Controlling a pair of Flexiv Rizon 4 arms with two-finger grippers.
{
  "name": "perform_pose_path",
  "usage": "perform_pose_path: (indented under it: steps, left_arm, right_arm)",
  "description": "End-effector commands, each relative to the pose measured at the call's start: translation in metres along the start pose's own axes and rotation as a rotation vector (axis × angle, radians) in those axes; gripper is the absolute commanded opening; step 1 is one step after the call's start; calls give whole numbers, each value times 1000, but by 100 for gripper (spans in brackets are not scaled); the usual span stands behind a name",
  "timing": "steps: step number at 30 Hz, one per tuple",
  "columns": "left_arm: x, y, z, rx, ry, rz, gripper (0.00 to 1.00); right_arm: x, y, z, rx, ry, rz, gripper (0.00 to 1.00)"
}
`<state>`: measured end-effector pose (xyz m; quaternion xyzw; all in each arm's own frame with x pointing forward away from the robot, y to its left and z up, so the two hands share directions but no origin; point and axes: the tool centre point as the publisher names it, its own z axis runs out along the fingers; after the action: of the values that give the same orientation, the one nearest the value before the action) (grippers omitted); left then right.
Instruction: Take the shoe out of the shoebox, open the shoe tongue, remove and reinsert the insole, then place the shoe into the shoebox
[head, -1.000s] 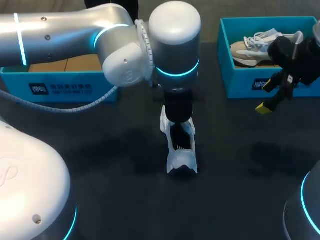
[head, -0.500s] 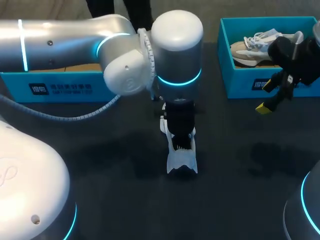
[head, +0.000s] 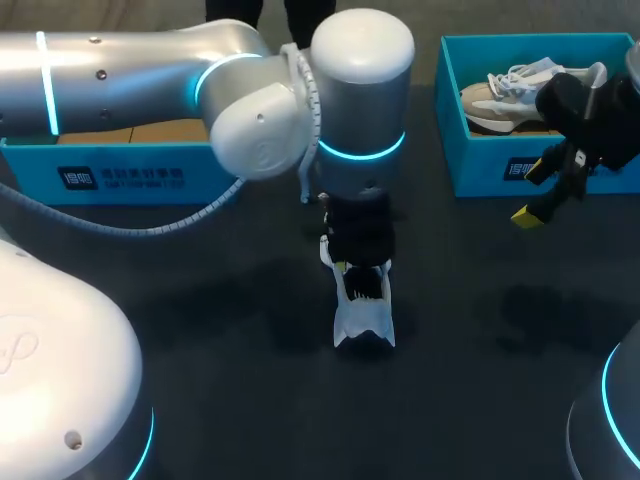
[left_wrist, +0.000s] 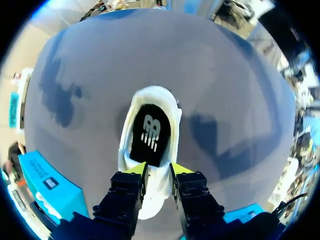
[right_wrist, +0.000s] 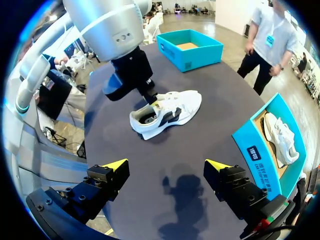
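Head view: white shoe (head: 362, 312) upright at the middle of the table (head: 200, 330), with the left gripper (head: 358, 262) down on its opening. Right gripper (head: 530, 194) spread wide, just before the blue box (head: 480, 178) holding a second shoe (head: 500, 95).

Left wrist view: fingers narrow, pinching the tongue (left_wrist: 157, 187), with the black insole (left_wrist: 150, 132) showing ahead.

Right wrist view: wide fingers above the table, white shoe well ahead.
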<state>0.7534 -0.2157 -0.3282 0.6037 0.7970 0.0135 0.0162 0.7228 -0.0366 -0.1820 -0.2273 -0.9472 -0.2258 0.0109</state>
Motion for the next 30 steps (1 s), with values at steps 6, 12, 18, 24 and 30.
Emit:
perform_pose_path:
  steps: [6, 12, 18, 24, 30]
  left_arm:
    - [-5, -10, -4, 41, 28, -146, 16]
    - [7, -9, -20, 57, 27, -316, 32]
    - [8, -11, -27, 122, -25, -384, 100]
    - [8, -11, -27, 122, -25, -384, 100]
    - [8, -11, -27, 122, -25, -384, 100]
  right_arm:
    - [-1, 1, 1, 4, 2, 1, 100]
    - [-1, 1, 1, 4, 2, 1, 100]
    - [-1, 1, 1, 4, 2, 1, 100]
    - [-1, 1, 1, 4, 2, 1, 100]
    - [-1, 1, 1, 4, 2, 1, 100]
